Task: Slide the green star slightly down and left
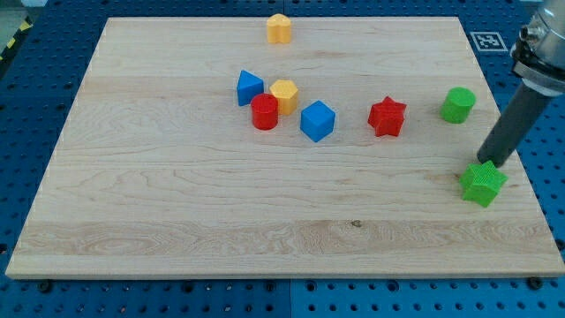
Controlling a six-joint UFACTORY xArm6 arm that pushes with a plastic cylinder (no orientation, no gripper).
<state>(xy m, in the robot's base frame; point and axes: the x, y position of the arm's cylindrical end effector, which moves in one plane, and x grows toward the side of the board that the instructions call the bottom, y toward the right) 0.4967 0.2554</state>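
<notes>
Resting at the upper edge of the green star (484, 183), my tip (485, 164) sits low on the right side of the frame, near the right edge of the wooden board (177, 221). The rod slants up and to the right from there, out of the frame's top right corner. My tip appears to touch the star's top, or to stand just beside it; I cannot tell which for certain.

The relation that matters: the star lies directly below my tip, toward the frame's bottom. A push from here would, I judge, send it mostly down. To add the leftward part I would want my tip a little more to the star's upper right, so the push runs toward the lower left. The star has no clear long axis.

I have no jaws. My end is a plain dark rod, so nothing spreads, closes or pinches, and it holds nothing.

Other blocks are well apart from the star: a green cylinder (458, 104) above it, a red star (387, 117) to the upper left, and farther left a cluster of a blue cube (318, 121), a red cylinder (264, 112), a yellow block (284, 93) and a blue block (249, 87). Another yellow block (279, 28) stands at the top edge.
</notes>
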